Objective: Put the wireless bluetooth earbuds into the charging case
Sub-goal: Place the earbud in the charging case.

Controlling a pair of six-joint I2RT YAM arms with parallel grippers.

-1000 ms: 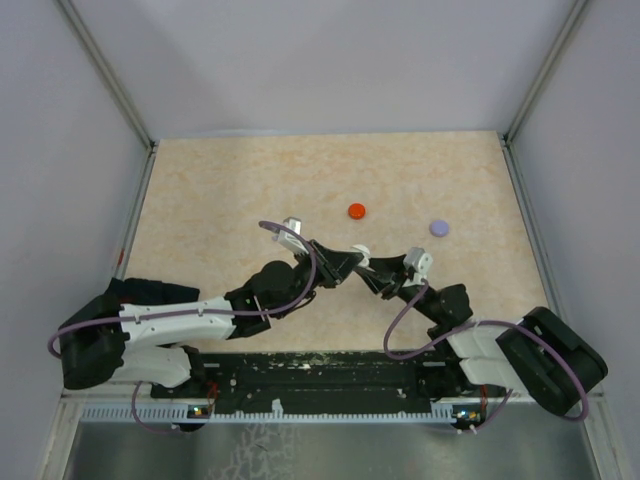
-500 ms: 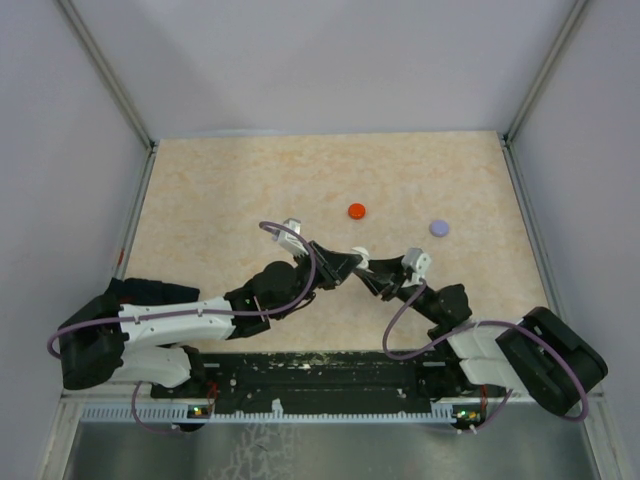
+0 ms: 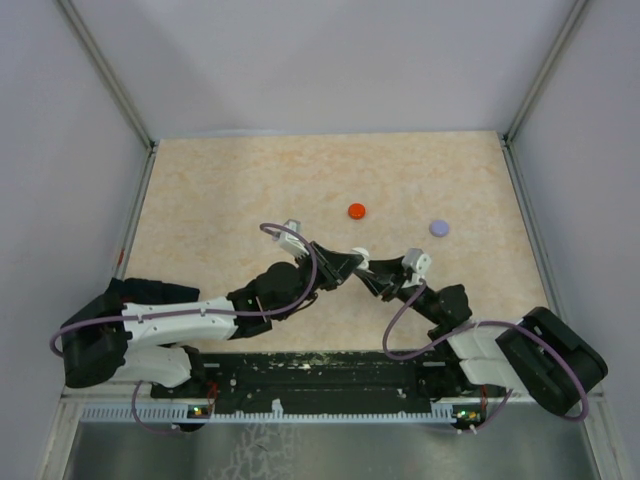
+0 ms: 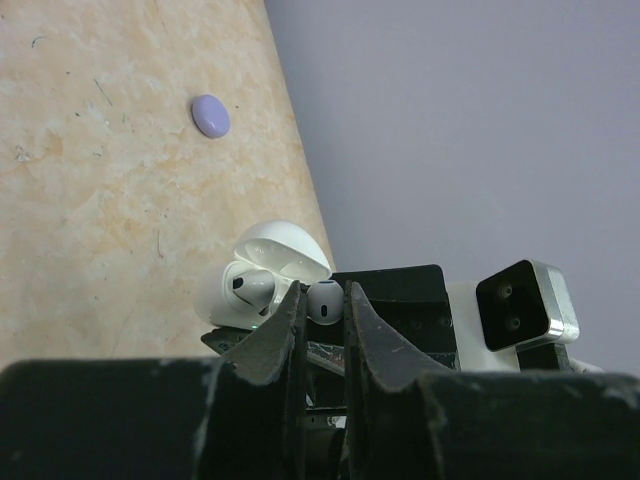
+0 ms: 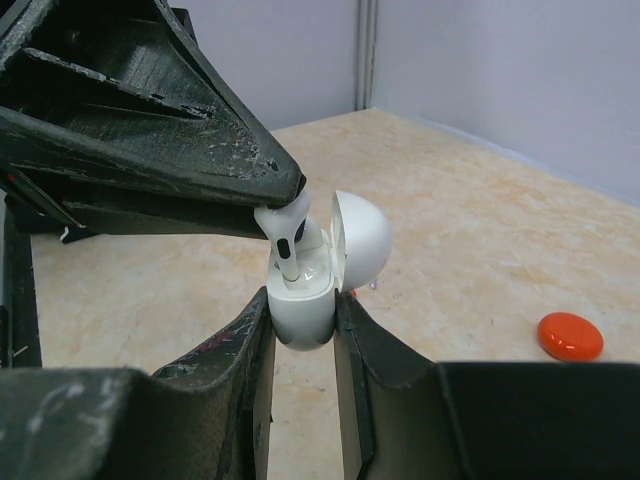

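Firstly, table (image 3: pixel 200 200): a beige marbled top; both my arms reach in over its near middle.
Left arm (image 3: pixel 200 315): stretched to the right, its tip meeting the right arm's tip.
Right arm (image 3: pixel 470 335): angled to the left, toward the left arm.
Left gripper (image 4: pixel 325 292): jaws nearly closed, open only by the width of the earbud pinched between the tips.
Right gripper (image 5: pixel 300 322): jaws narrowed onto the base of the charging case, one finger on each side of it.
Charging case (image 5: pixel 303 300): white and upright in my right fingers, raised off the table.
Lid (image 5: pixel 360 240): swung open, on the side away from my left gripper.
Red disc (image 3: pixel 357 211): flat on the table beyond both grippers, well apart from them.
Purple disc (image 3: pixel 439 228): on the table to the right of the red one.
Earbud (image 5: pixel 287 235): white, gripped at its head, stem pointing down into the case's mouth. I cannot tell whether it is seated.
Second earbud (image 4: pixel 248 287): white, lying in the case beside the held one.
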